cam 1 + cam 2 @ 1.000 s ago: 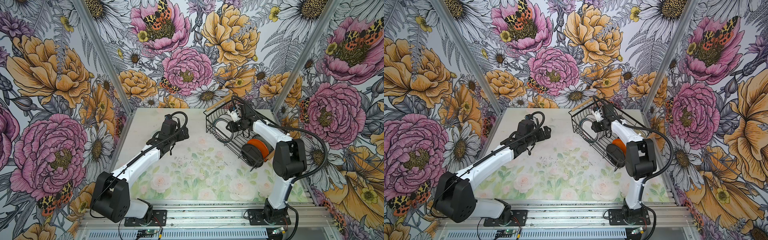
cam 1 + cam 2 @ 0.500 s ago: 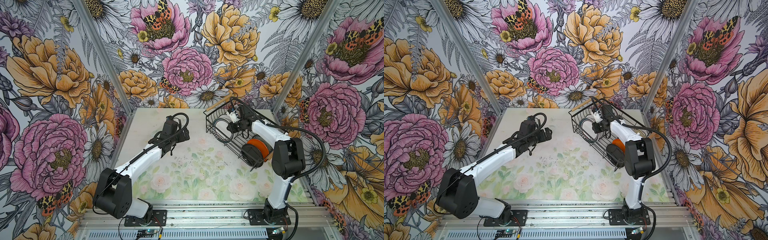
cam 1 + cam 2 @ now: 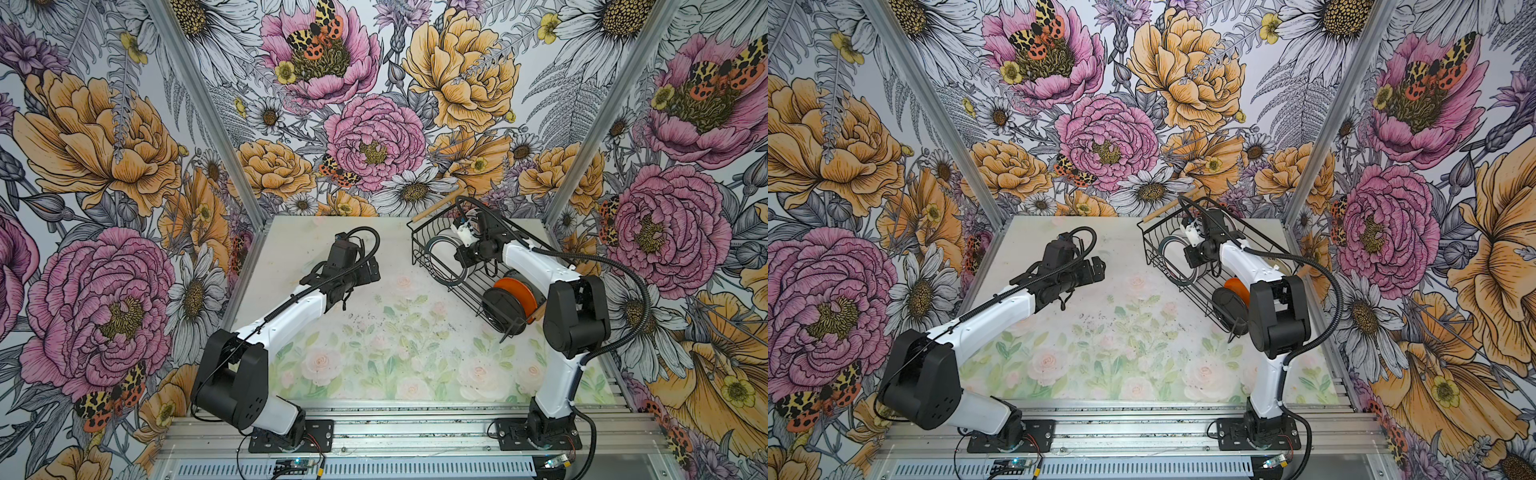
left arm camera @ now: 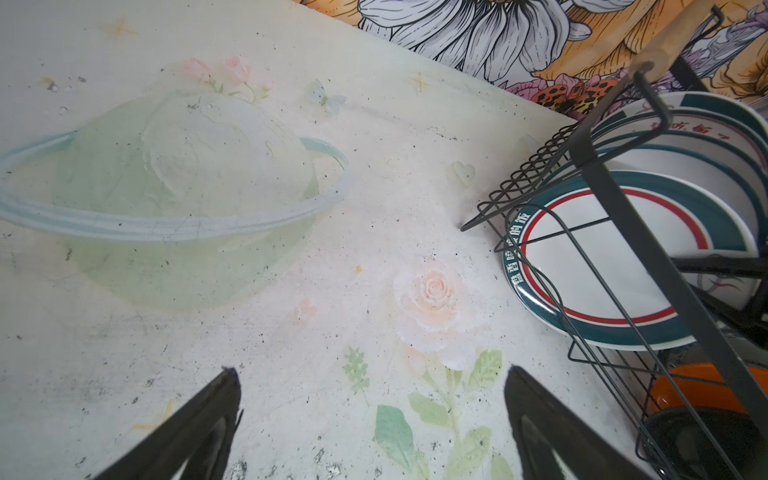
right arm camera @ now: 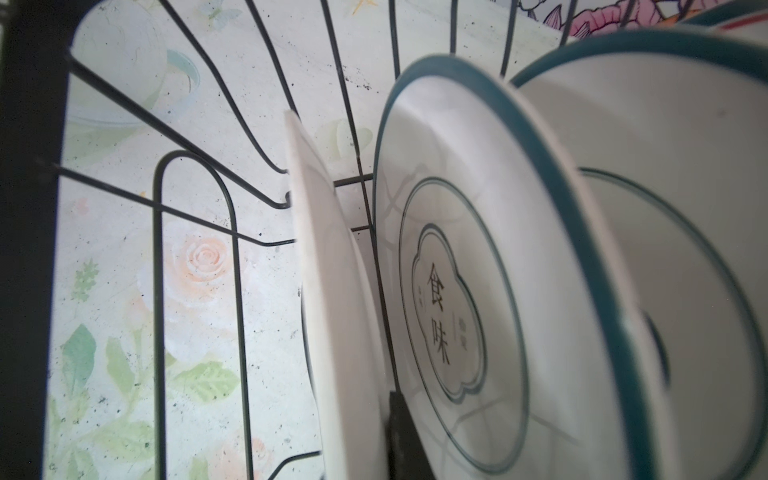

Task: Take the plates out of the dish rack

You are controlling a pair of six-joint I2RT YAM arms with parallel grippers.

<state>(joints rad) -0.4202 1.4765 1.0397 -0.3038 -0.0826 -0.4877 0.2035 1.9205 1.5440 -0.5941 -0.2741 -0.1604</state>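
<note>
Over the last second my right gripper (image 3: 464, 261) has closed down inside the dish rack (image 3: 457, 293), at the far end where the pale plates stand on edge. In the right wrist view one dark finger (image 5: 400, 432) sits tight against the plain white back of a plate with teal and red rings, in the gap between it and a teal-rimmed plate (image 5: 457, 249). I read that as a pinch on the ringed plate's rim, so the grab looks made and a lift out of the rack should be next. The plate itself has not left its slot.

My left gripper (image 4: 370, 374) has edged a little nearer the rack. Its fingers are spread wide with nothing between them, above bare table (image 3: 374, 332) and just short of the rack's near corner.

The rest of the load is in the rack: more teal-rimmed plates behind the gripped one, and an orange plate (image 3: 515, 291) and a black plate (image 3: 500, 307) at the near end.

The second right finger is hidden behind the gripped plate, so I cannot confirm contact on both sides. In both top views the right arm covers the middle of the rack, so I cannot count the plates there. The nearest plates in the right wrist view are blurred.
</note>
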